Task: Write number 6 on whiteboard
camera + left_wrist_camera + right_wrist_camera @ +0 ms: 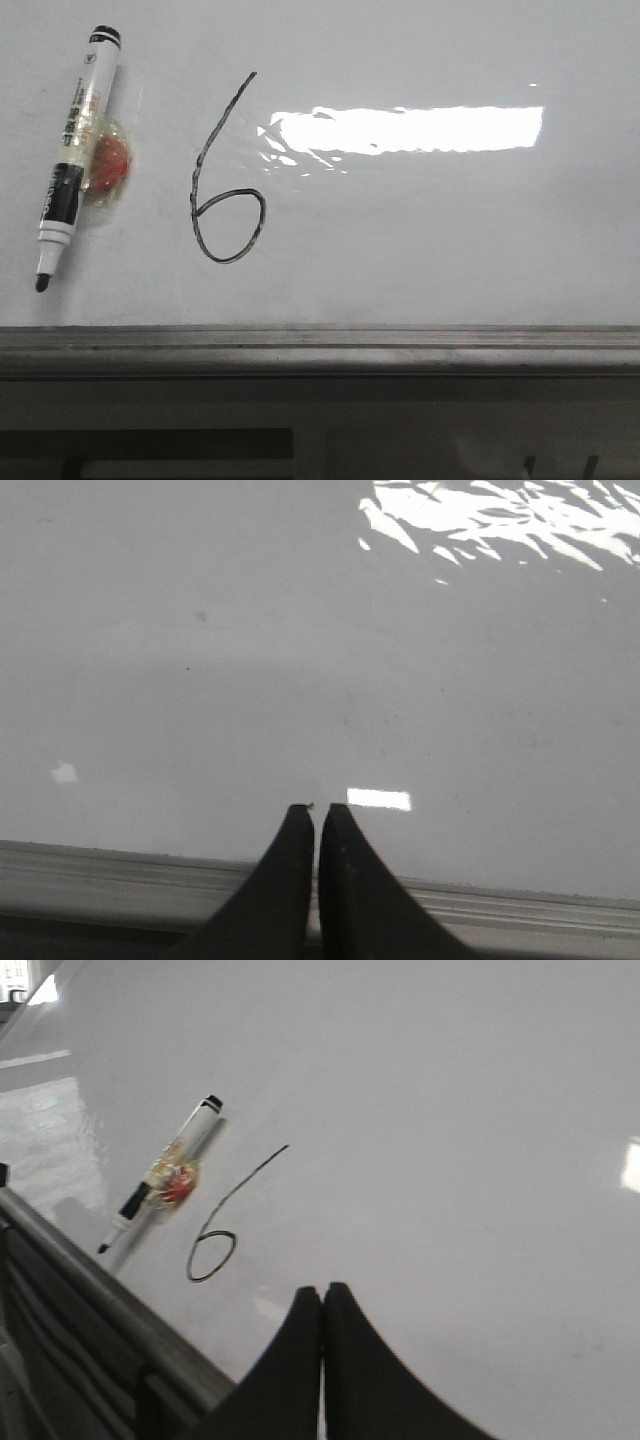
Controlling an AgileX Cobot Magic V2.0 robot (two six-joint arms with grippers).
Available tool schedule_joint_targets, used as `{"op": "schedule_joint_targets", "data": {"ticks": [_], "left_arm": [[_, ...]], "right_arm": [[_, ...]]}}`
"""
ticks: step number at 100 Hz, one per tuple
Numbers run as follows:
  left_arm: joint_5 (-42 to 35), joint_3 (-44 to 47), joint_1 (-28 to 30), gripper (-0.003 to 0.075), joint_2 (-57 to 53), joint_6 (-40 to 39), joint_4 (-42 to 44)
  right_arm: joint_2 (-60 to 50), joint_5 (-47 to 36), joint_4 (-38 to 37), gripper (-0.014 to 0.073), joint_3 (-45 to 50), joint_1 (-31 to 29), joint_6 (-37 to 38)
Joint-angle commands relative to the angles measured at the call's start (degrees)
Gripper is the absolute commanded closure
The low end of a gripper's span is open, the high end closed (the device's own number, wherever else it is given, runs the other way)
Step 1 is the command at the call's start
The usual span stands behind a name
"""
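A thin black number 6 (226, 185) is drawn on the glossy whiteboard (450, 240), its slanted stem ending in an oval loop; the right wrist view shows the same number 6 (215, 1235). An uncapped black-and-white marker (75, 150) lies flat on the board to the left of the figure, tip toward the frame; the marker (160, 1185) also shows from the right wrist. My left gripper (318, 807) is shut and empty over bare whiteboard (300, 660) near the frame. My right gripper (321, 1287) is shut and empty, off to the side of the 6. Neither gripper appears in the front view.
A grey metal frame strip (320, 345) edges the board at the front, seen also as the frame strip (120, 875) and frame strip (110, 1310). A reddish blob in clear wrapping (108, 165) sits against the marker. Bright light glare (410, 128) lies right of the 6.
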Motion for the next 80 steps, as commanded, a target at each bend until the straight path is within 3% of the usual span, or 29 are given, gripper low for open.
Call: {"op": "schedule_joint_targets", "data": {"ticks": [1,14,50,72,80], "left_arm": [[-3.19,0.25,0.15,0.0741,-1.56,-0.46,-0.04],[-3.19,0.25,0.15,0.0741,-1.56,-0.46,-0.04],[-3.19,0.25,0.15,0.0741,-1.56,-0.46,-0.04],[-3.19,0.25,0.15,0.0741,-1.56,-0.46,-0.04],[-3.19,0.25,0.15,0.0741,-1.56,-0.46,-0.04]], "right_arm": [[0.37,-4.55,-5.97,0.0663,-1.64,-4.12,5.18],[0.37,-4.33,-12.24,0.0663,-1.64,-11.46,12.04],[-3.84,0.82,-12.71,0.0663,-0.01,-33.67,12.16],[-10.56,2.6,-12.71,0.0663,6.35,-39.76,13.06],[-12.77,9.39,-12.74,0.0663,6.94,-40.62,13.06]]}}
